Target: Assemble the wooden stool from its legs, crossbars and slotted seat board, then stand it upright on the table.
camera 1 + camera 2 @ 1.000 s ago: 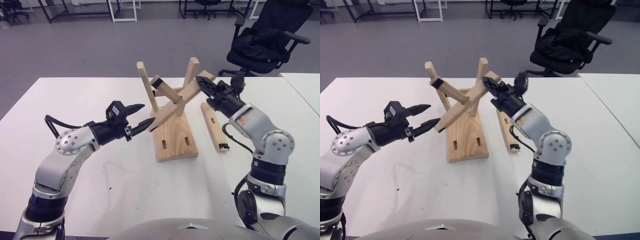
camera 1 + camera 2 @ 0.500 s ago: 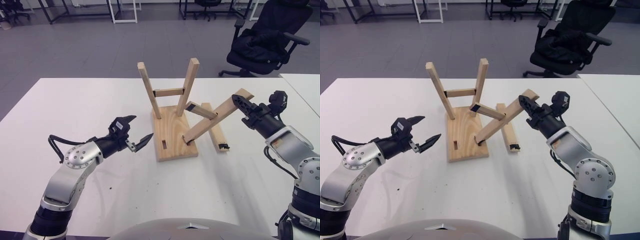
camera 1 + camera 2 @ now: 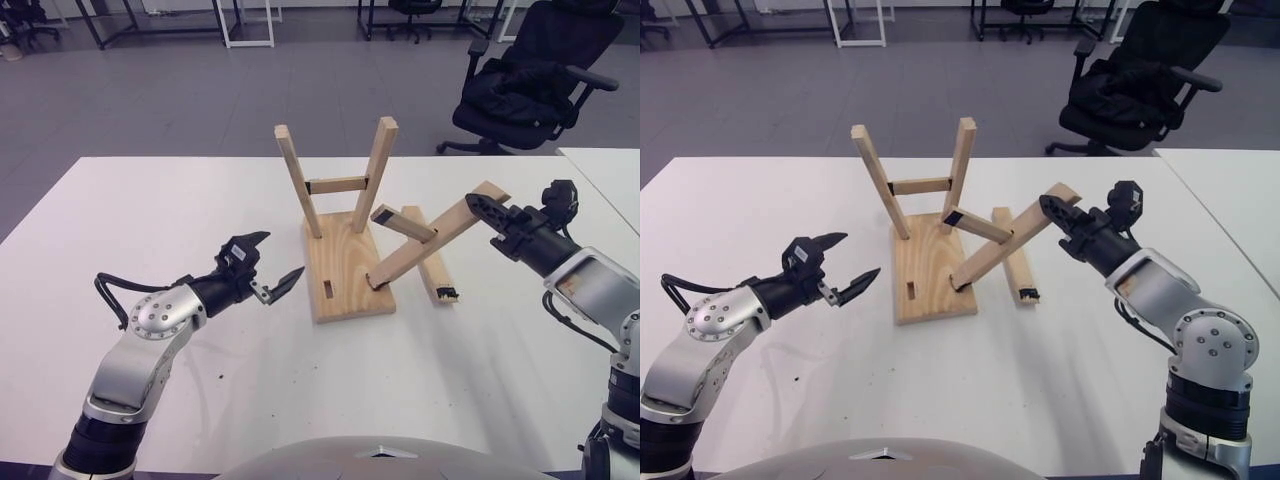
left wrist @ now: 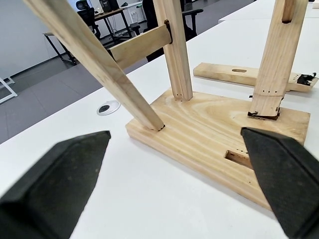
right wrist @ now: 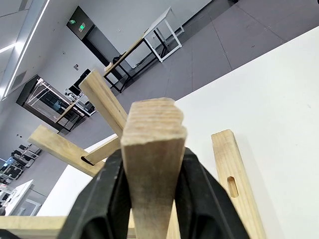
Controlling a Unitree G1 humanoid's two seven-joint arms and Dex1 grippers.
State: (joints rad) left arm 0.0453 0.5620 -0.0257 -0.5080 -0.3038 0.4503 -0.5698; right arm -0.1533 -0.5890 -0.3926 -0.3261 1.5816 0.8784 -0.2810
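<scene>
- Flat on the white table [image 3: 200, 200], about midway between its left and right edges and nearer the far edge: the slotted seat board [image 3: 345, 275], underside up.
- Planted in the far end of that board: two legs [image 3: 297, 180], splaying upward and joined by a crossbar [image 3: 338, 185] partway up.
- Seated at the board's near right corner: the foot of a tilted leg [image 3: 435, 237], leaning out toward the table's right edge.
- Sticking out from that leg's middle toward the standing pair: a short crossbar [image 3: 403, 222], its free end touching nothing.
- Clamped on the raised top end of the tilted leg: the right gripper [image 3: 487, 210], one finger [image 5: 102, 199] pressed to each side of the wood.
- Lying flat just right of the board, under the tilted leg: a loose leg [image 3: 437, 278], a slot showing in its upper face.
- Hovering well above the tabletop off the board's left edge: the left gripper [image 3: 280, 255], jaws spread wide, holding nothing, tips pointed at the board.
- Beyond the table's far right corner, on the floor: a black office chair [image 3: 540, 70].
</scene>
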